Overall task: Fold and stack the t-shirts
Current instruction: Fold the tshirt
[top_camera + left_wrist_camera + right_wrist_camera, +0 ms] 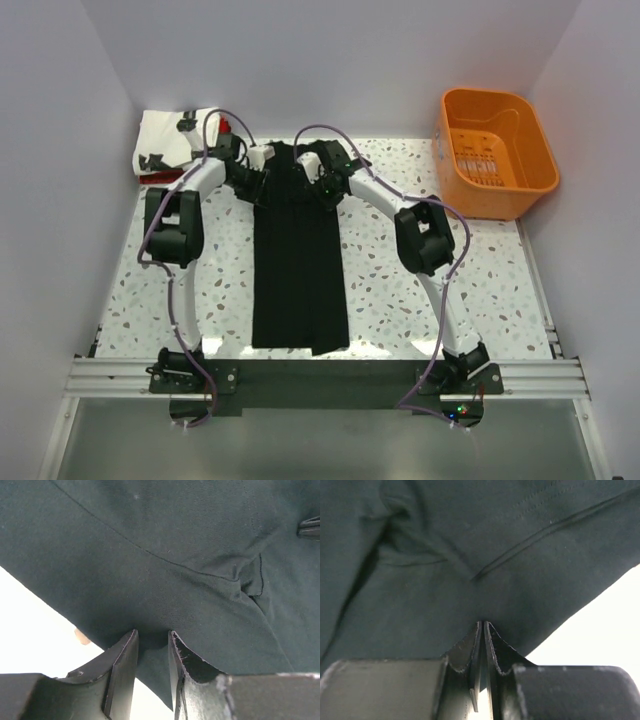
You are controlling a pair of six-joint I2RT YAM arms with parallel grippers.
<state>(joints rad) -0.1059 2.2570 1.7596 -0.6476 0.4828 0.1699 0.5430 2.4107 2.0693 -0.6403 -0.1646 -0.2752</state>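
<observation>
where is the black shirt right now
In the top view the black shirt lies as a long strip down the middle of the table, between the arms, its far end at the left gripper and right gripper.

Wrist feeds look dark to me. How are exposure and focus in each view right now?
Top external: even light and soft shadows, but the plain black cloth t-shirt reads as a flat dark strip, its folds barely visible. Left wrist: the seams on the cloth are sharp, and the background at lower left is blown out white. Right wrist: the stitching is sharp, and the lower-right corner is blown out white.
</observation>
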